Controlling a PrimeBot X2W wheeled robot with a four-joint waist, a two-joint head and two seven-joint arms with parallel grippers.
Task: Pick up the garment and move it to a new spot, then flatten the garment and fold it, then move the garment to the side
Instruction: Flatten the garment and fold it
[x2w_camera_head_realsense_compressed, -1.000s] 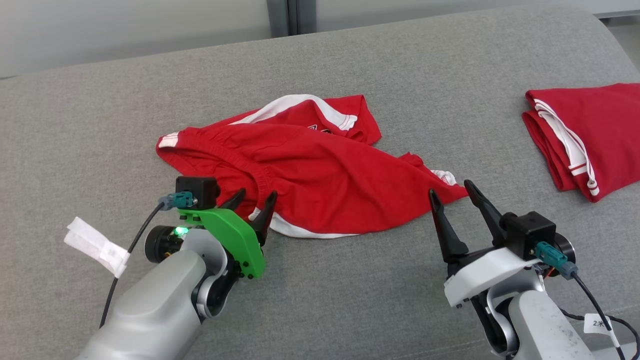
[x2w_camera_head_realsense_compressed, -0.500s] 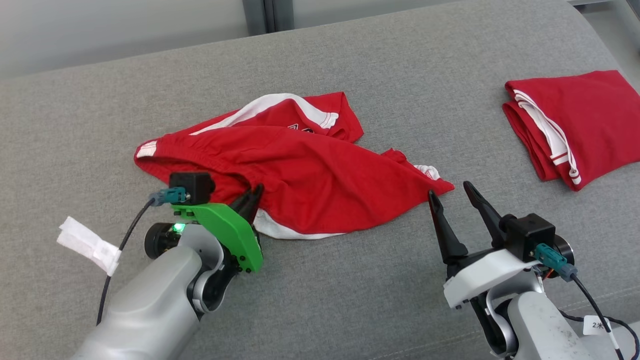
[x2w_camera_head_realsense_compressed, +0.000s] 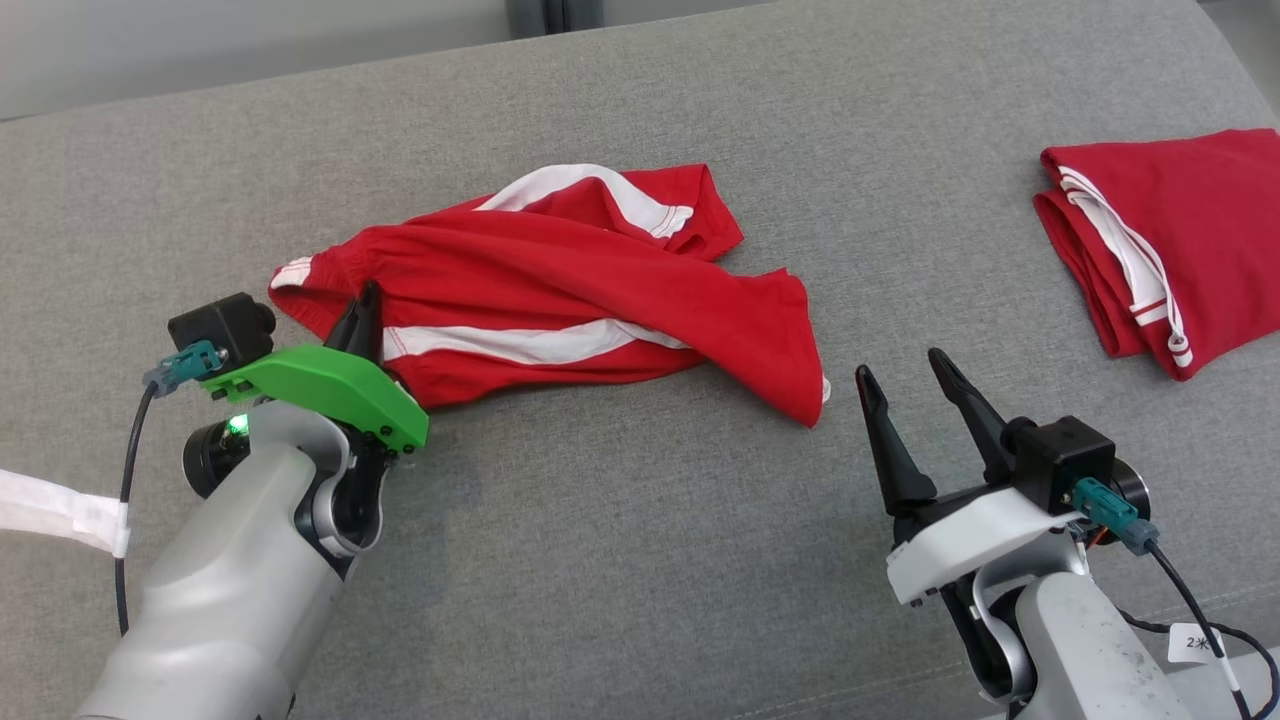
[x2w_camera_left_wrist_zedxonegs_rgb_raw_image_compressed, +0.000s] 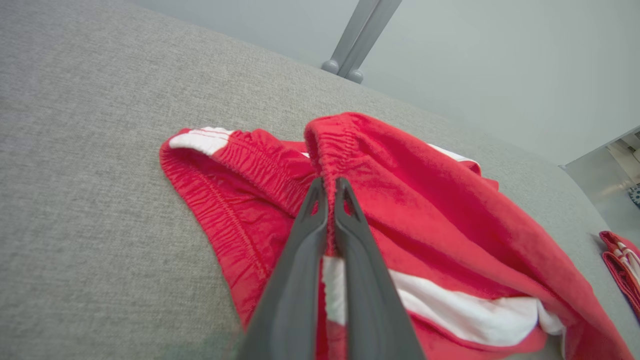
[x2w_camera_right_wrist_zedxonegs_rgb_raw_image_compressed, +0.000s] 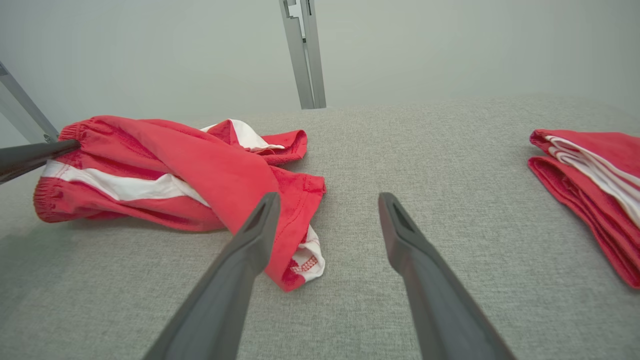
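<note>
Red cloth with white stripes, the garment (x2w_camera_head_realsense_compressed: 600, 280) lies crumpled on the grey couch (x2w_camera_head_realsense_compressed: 650, 560), a little to the robot's left of the middle. At its left end the left pincer (x2w_camera_head_realsense_compressed: 365, 300) is closed tight on a fold of the elastic waistband (x2w_camera_left_wrist_zedxonegs_rgb_raw_image_compressed: 330, 145). The two dark fingers are pressed together with the gathered red fabric nipped between their tips, and from the wrist you can see that fold standing up above them. A broad white stripe (x2w_camera_head_realsense_compressed: 520, 343) runs along the near side of the cloth, just past the green bracket (x2w_camera_head_realsense_compressed: 320, 385) on that wrist. The rest of the garment trails away to the right and ends in a drooping leg hem (x2w_camera_head_realsense_compressed: 815, 400) with a bit of white trim, which rests on the couch. The right pincer (x2w_camera_head_realsense_compressed: 898, 365) sits near that hem but apart from it. Its fingers are spread wide in a V with nothing between them, and they point up the couch. Well off to the right lies a second red piece (x2w_camera_head_realsense_compressed: 1190, 230), folded flat with its white piping showing along the folded edge. A strip of white tape (x2w_camera_head_realsense_compressed: 60, 510) is wrapped round the left arm's cable at the picture's edge.
</note>
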